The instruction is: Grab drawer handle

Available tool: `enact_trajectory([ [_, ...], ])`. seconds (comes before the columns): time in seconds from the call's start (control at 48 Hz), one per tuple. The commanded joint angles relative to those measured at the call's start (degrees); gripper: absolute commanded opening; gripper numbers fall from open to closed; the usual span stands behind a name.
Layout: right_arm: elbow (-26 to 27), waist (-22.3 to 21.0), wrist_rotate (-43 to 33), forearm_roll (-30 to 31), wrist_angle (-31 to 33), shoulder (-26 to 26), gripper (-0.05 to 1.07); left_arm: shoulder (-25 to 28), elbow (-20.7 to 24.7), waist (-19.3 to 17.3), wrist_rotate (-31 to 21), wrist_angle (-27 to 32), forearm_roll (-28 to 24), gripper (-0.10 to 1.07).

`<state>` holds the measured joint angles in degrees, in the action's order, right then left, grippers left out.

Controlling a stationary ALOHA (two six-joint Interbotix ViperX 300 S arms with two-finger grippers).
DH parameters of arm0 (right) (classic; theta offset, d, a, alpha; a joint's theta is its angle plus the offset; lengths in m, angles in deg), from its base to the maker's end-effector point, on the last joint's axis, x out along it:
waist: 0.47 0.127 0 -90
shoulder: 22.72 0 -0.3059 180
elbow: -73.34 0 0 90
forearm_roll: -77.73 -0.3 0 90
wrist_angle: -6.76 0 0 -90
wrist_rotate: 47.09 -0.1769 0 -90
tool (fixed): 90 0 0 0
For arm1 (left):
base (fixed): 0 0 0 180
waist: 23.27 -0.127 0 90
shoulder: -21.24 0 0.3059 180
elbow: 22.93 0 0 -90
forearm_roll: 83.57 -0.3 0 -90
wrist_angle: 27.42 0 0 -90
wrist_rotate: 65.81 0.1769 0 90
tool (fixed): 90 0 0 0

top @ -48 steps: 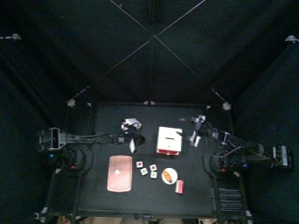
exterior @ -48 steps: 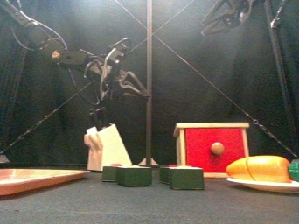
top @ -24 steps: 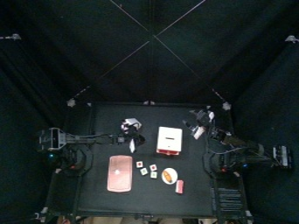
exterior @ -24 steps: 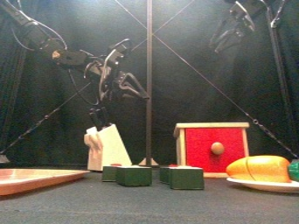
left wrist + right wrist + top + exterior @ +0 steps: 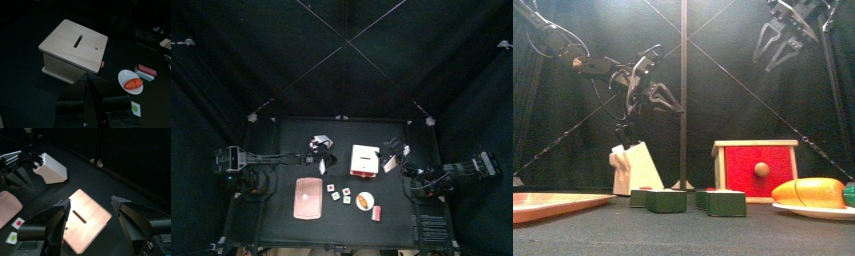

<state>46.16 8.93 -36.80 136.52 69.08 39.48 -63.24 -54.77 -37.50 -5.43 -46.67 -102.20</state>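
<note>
The wooden drawer box [image 5: 755, 169] stands on the counter [image 5: 673, 225] with its red drawer front facing the counter's front edge; the drawer handle [image 5: 760, 169], a small round knob, sits at the centre of that front. The right end effector [image 5: 783, 42] hangs high above the box, slightly to its right, jaws spread wide and holding nothing. In the right wrist view the box's slotted top [image 5: 88, 220] lies directly beneath the jaws, so the handle is judged to lie below and toward the front of the box from this end effector. The knob projects horizontally forward; a grasp would likely require descending in front of the box. The left end effector [image 5: 640, 92] hangs above the white block [image 5: 633, 168], left of the box, jaws partly apart and empty; the right arm appears nearer. Right of the box, a white plate [image 5: 818, 209] carries an orange-and-yellow toy food [image 5: 810, 191]. The drawer is closed; its contents cannot be seen.
</note>
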Motion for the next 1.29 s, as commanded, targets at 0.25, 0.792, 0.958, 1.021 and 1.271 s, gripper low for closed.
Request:
enact_trajectory([
  [0.25, -10.81, 8.53, -30.67, -0.18, -0.79, -0.97, 0.96, -0.62, 0.79, 0.09, 0.09, -0.26, 0.0, 0.5],
  [0.792, -13.36, 18.98, -59.85, -2.37, -1.14, 9.23, 0.96, 2.46, 5.45, 0.18, 0.26, -0.88, -0.18, 0.5],
  [0.958, -12.22, 19.42, -64.42, -2.29, -1.41, 13.36, 0.96, 7.03, 10.2, 0.0, 0.26, -0.79, -1.49, 0.5],
  [1.021, -11.78, 19.42, -65.48, -2.46, -1.41, 14.33, 0.96, 8.61, 12.04, -0.18, 0.26, -0.62, -2.72, 0.5],
  [1.271, -11.07, 19.6, -70.31, -2.72, -1.67, 19.25, 0.96, 12.83, 16.52, -0.26, 0.26, -0.26, -4.39, 0.48],
])
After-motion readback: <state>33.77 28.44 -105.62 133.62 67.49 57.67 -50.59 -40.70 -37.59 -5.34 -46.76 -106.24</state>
